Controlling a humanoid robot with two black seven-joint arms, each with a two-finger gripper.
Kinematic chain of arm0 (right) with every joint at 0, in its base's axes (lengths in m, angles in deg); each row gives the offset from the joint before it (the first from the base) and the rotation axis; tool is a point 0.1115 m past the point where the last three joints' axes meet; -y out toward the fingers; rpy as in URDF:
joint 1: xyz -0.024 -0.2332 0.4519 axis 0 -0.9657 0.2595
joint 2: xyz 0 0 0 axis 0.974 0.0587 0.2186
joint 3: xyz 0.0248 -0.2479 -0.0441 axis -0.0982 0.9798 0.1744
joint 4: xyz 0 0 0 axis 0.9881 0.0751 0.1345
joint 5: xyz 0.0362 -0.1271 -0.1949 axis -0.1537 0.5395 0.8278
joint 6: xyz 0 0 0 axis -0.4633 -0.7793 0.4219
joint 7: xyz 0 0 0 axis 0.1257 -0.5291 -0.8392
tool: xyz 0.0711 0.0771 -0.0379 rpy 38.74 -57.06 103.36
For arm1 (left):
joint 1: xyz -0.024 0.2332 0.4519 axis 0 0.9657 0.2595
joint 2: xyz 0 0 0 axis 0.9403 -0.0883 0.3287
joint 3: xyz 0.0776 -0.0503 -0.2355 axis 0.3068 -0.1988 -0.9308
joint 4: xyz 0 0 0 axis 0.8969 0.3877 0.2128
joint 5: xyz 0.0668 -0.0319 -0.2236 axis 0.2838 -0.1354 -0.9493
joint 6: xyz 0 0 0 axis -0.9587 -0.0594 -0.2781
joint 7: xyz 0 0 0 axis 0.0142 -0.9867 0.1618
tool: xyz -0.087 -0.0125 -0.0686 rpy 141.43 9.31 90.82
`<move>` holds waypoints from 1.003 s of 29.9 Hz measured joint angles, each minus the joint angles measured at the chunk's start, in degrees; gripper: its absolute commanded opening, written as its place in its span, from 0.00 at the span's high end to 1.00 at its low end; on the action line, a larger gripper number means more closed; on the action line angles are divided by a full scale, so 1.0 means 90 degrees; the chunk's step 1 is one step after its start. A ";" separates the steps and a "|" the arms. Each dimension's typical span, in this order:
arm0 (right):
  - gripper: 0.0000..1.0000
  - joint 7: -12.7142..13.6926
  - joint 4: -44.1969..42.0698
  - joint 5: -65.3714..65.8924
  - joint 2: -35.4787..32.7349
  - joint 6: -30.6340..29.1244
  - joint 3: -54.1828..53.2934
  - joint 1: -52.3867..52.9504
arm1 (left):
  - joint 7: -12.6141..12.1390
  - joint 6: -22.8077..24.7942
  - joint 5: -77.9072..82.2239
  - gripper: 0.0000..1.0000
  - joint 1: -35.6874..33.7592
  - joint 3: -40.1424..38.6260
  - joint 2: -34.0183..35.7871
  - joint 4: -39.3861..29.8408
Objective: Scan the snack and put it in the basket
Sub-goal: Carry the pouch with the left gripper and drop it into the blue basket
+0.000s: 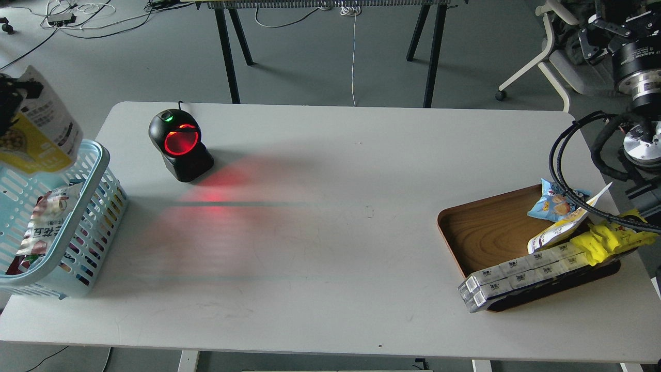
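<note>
The snack (38, 132), a yellow-and-white pouch with a round picture of nuts, hangs tilted in the air at the far left, just above the back rim of the light blue basket (85, 206). My left gripper (6, 111) shows only as a dark bit at the left edge behind the pouch and is shut on it. My right arm comes down at the right edge. Its dark far end (645, 199) is at the right edge of the picture, beyond the right side of the wooden tray, and its fingers cannot be told apart.
A black barcode scanner (179, 145) with a glowing red window stands at the back left and casts red light on the table. The basket holds a red-and-white pack (46, 217). The brown tray (485, 232) at right holds a blue chip bag (555, 202), a yellow pack (609, 240) and long white boxes (516, 274).
</note>
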 measured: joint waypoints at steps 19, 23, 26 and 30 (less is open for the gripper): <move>0.01 0.0000 0.0012 0.0001 -0.0095 -0.0005 0.0000 0.0006 | 0.0000 -0.2108 0.0026 0.80 0.0001 0.2249 0.0927 -0.0049; 0.01 0.0000 0.0012 0.0001 -0.0095 -0.0005 0.0003 0.0010 | 0.0000 -0.2121 -0.0007 0.33 -0.0021 0.2239 0.0903 -0.0051; 0.01 0.0000 0.0011 0.0001 -0.0095 -0.0005 0.0005 0.0010 | 0.0000 -0.2172 -0.0428 0.17 -0.0130 0.2189 0.0811 -0.0034; 0.01 0.0000 0.0010 0.0000 -0.0095 -0.0005 0.0006 0.0010 | 0.0000 -0.2214 -0.2004 0.06 -0.0255 0.2146 0.0671 0.0045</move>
